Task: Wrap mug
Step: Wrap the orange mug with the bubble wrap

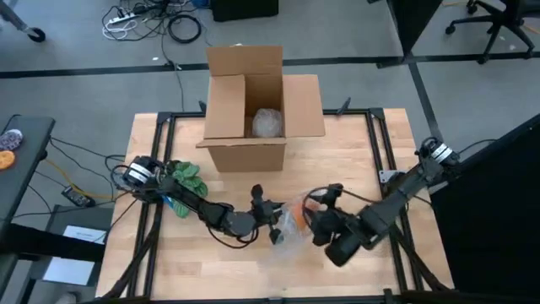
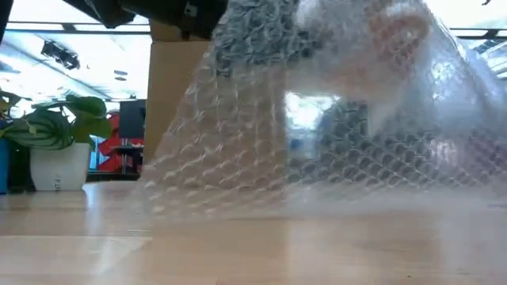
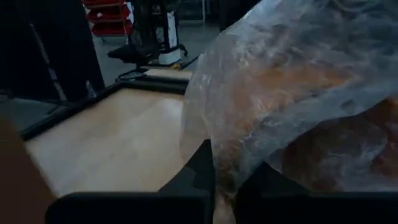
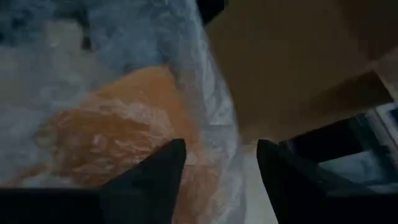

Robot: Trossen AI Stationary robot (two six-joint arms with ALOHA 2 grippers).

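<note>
We see the mug (image 1: 295, 215), orange under wrap (image 1: 291, 241), between both grippers. Left gripper (image 1: 272, 221) pinches the wrap edge (to fold it). Right gripper (image 4: 217, 165) spread, just beside the mug.

Light wooden counter (image 1: 169, 262), black-framed: open brown cardboard box (image 1: 253, 110) upper centre; green potted plant (image 1: 184, 181) left; clear bubble wrap sheet (image 1: 291, 236) lower centre.

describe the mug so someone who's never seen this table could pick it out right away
Start at the open cardboard box at the table's far edge, then come toward the near edge to where the two grippers meet. The mug lies between them, orange, under clear bubble wrap. Nothing else there is orange.
</note>
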